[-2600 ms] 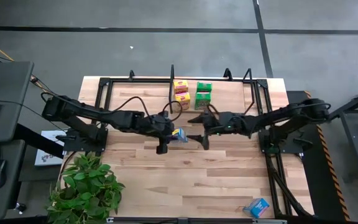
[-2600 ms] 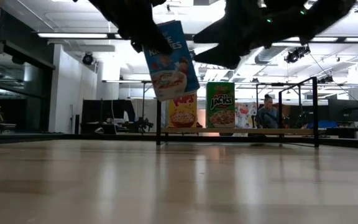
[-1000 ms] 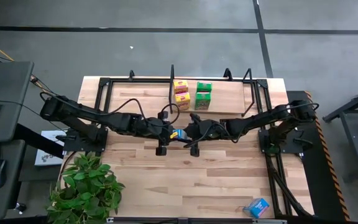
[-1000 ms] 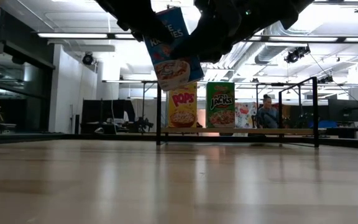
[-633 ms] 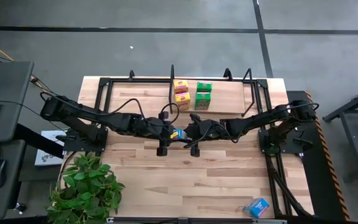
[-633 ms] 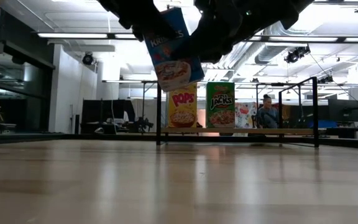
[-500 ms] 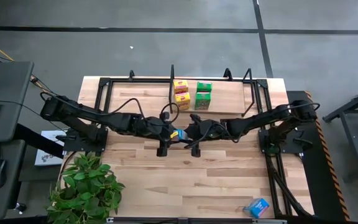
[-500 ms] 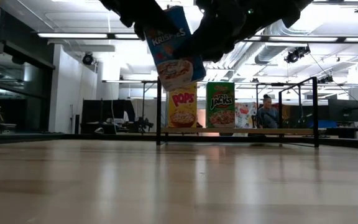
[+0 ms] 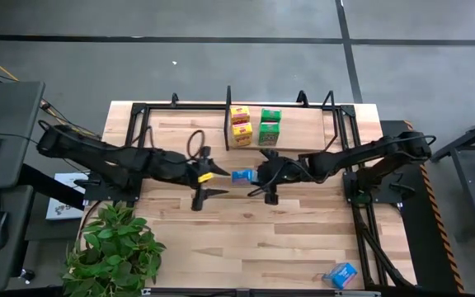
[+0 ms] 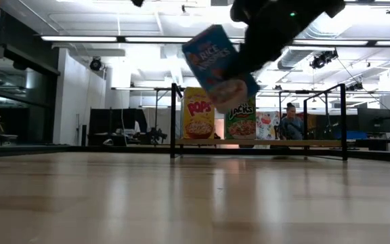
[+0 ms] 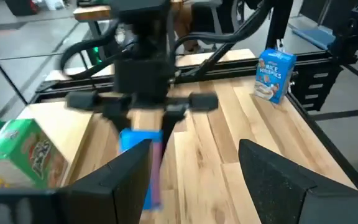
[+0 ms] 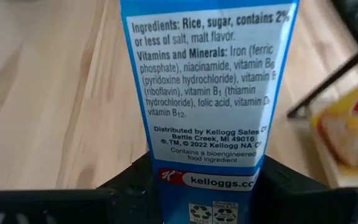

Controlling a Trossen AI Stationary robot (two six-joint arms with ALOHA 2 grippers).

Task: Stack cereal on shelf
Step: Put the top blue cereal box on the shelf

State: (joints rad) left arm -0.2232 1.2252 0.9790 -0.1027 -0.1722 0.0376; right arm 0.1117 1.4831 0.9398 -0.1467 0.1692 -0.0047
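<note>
A blue cereal box (image 10: 220,68) hangs tilted above the table's middle, with my right gripper (image 9: 252,175) shut on it. My left gripper (image 9: 211,175) stands open a little to the box's left and touches nothing; its fingers (image 11: 114,186) frame the box (image 11: 138,155) from a distance. On the shelf board (image 10: 269,143) at the far edge stand yellow boxes (image 9: 240,124) and green boxes (image 9: 270,124). A second blue box (image 9: 340,275) lies near the table's front right corner. My right gripper pinches the blue box between its two fingers (image 12: 129,183), near the end of the narrow ingredients panel (image 12: 207,155) that faces its wrist. It comes from the table's right, slanting down. The box is lifted clear of the table and tilted.
The shelf's black tube frame (image 9: 228,99) rises along the far edge, with side rails (image 9: 134,124) on the left and right. A potted plant (image 9: 114,243) sits at the near left corner. Bare tabletop lies below and in front of the grippers.
My left gripper has opened, let go of the blue box and drawn back toward the table's left edge, rising. The box now hangs from my right gripper alone; it has shifted slightly toward the right and tipped further over.
</note>
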